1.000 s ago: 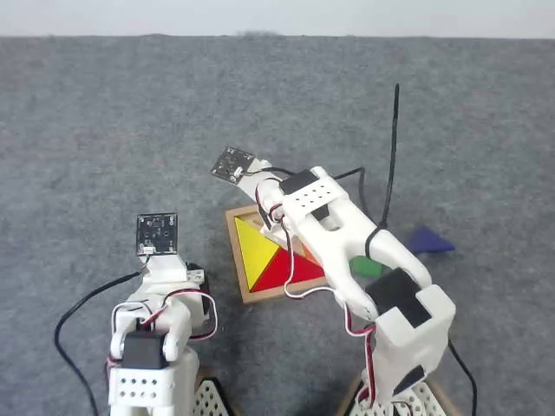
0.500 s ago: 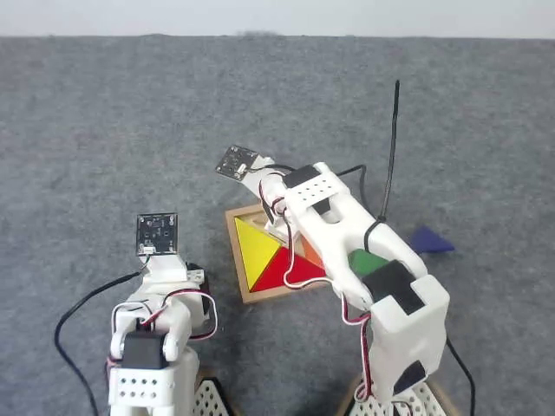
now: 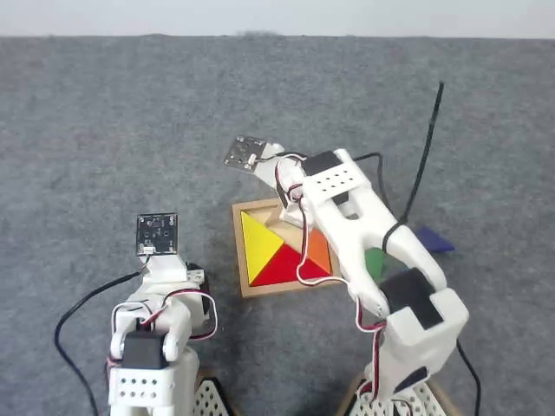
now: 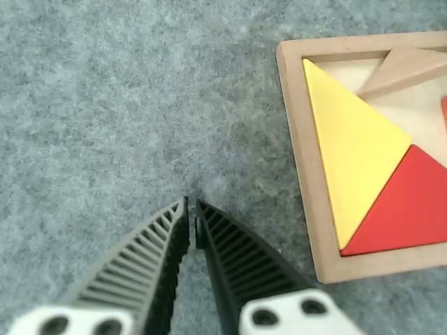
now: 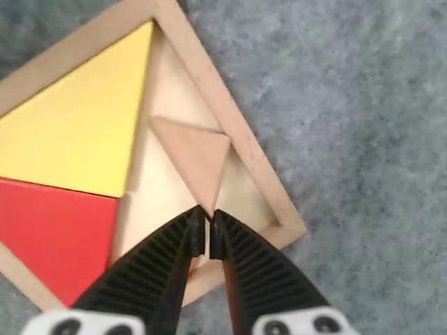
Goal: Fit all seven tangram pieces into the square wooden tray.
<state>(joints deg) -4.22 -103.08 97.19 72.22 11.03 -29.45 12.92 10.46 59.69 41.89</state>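
Tray (image 4: 306,139), wooden, holds yellow triangle (image 4: 353,150), red triangle (image 4: 412,209), seemingly bare-wood triangle (image 5: 192,157).

Grey fuzzy mat (image 3: 104,113) underneath everything, pale wall strip (image 3: 277,17) along its far edge

The desk (image 3: 104,113) under my fingers (image 4: 157,258) is grey and felt-like, with a mottled nap, and it spreads out on every side of them. Well beyond my fingers, past the desk's far edge, runs a strip of pale, plain wall (image 3: 277,17). The light is soft and even.
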